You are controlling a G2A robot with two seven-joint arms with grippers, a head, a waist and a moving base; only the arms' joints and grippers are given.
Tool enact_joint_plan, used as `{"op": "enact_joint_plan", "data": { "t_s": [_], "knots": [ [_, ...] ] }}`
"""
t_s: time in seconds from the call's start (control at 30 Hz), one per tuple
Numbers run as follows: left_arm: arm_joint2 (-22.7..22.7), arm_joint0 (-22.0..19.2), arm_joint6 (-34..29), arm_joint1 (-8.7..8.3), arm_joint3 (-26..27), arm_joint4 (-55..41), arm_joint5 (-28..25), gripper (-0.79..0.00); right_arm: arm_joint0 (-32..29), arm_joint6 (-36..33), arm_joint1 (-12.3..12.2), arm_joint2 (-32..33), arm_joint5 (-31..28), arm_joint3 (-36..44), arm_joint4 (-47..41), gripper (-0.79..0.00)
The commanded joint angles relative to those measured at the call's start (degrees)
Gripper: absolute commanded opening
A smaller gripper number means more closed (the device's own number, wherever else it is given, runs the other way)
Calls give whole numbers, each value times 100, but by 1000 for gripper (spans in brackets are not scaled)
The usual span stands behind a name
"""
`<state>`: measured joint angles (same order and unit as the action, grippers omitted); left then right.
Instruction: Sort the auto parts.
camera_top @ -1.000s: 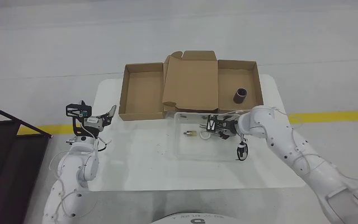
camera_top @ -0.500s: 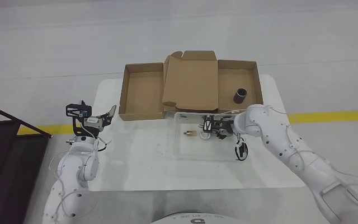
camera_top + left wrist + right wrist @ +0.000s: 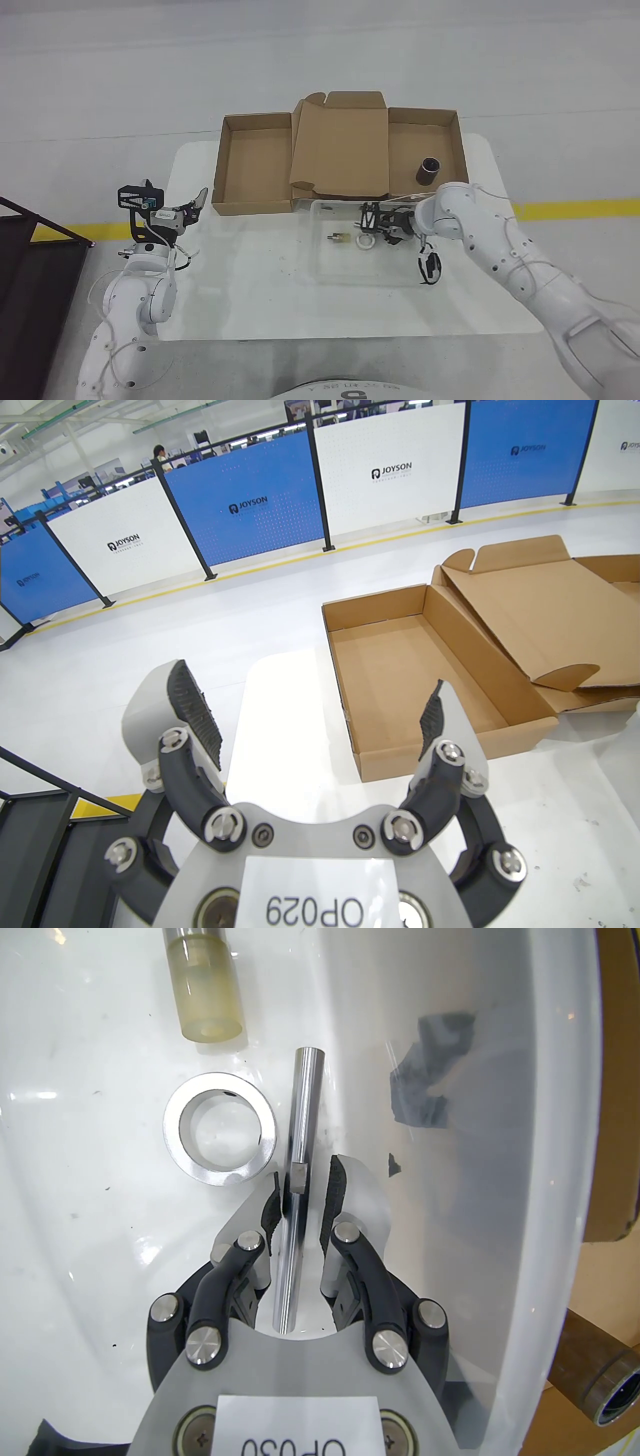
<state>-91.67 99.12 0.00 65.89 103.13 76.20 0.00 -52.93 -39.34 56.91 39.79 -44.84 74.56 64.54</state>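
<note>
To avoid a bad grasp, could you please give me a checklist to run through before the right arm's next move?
1. Right gripper straddles the metal rod: ok.
2. Fingers closed on the rod: not ok, a gap shows at one finger.
3. Metal ring clear of the fingers: cannot tell, it lies close beside one.
4. Yellowish cylinder apart from the gripper: ok.
5. Cardboard box open to receive parts: ok.
6. Left gripper open, away from the clear tray: ok.
</note>
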Motion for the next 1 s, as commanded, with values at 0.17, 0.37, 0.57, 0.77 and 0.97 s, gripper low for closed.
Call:
{"op": "enact_joint_plan", "data": {
  "t_s": [0.17,0.37,0.57,0.77,0.97],
  "knots": [
    [0,0,0,0,0,0,0,0,-14,19,20,-5,-5,-48,39,-785],
    [0,0,0,0,0,0,0,0,-300,521,-162,420,-86,387,254,-785],
    [0,0,0,0,0,0,0,0,-1040,1422,-501,1257,-94,1149,687,-785],
    [0,0,0,0,0,0,0,0,-1904,2472,-812,2148,-375,1827,1143,-785],
    [0,0,0,0,0,0,0,0,-2669,3896,-1001,2988,-325,2141,1347,-785]
  ]
}}
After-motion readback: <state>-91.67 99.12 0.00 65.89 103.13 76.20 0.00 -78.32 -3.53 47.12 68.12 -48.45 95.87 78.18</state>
